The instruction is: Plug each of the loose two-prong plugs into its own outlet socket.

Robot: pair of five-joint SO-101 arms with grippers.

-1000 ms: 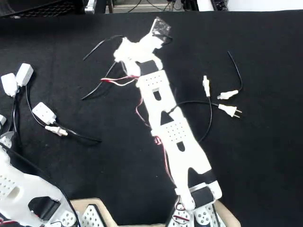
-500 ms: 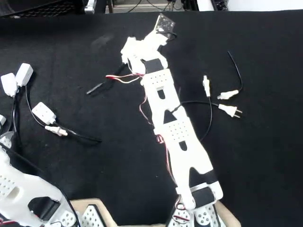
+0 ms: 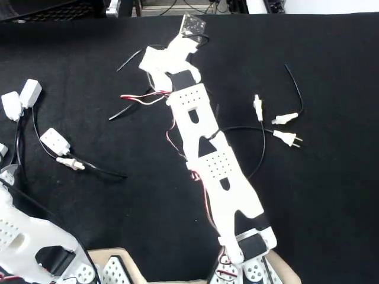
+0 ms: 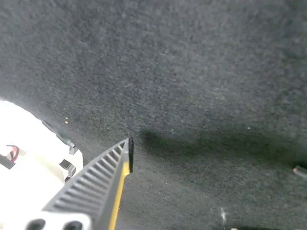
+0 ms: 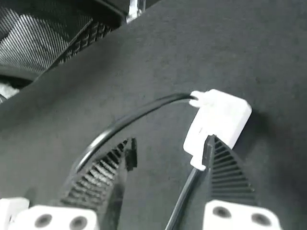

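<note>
In the right wrist view, my right gripper (image 5: 168,151) is open over the black cloth. A white outlet socket (image 5: 218,120) with a black cable (image 5: 129,120) lies at the tip of one of its fingers (image 5: 209,146). The high view shows that gripper (image 3: 155,59) at the far middle of the table. Three loose two-prong plugs (image 3: 257,106) (image 3: 285,118) (image 3: 288,139) lie to its right. Another plug (image 3: 70,163) and three white sockets (image 3: 31,92) (image 3: 10,103) (image 3: 54,141) lie at the left. A ribbed finger (image 4: 112,172) of my left gripper hangs just above bare cloth.
Black cables (image 3: 121,111) trail left of the right arm (image 3: 207,154), and red and white servo wires run along it. The left arm's base (image 3: 29,242) fills the near left corner. A dark mesh object (image 5: 43,33) stands beyond the table's far edge.
The right gripper swung slightly right, then back left and a little farther away. The black cables to its left shifted with it. The plugs and left sockets stayed put.
</note>
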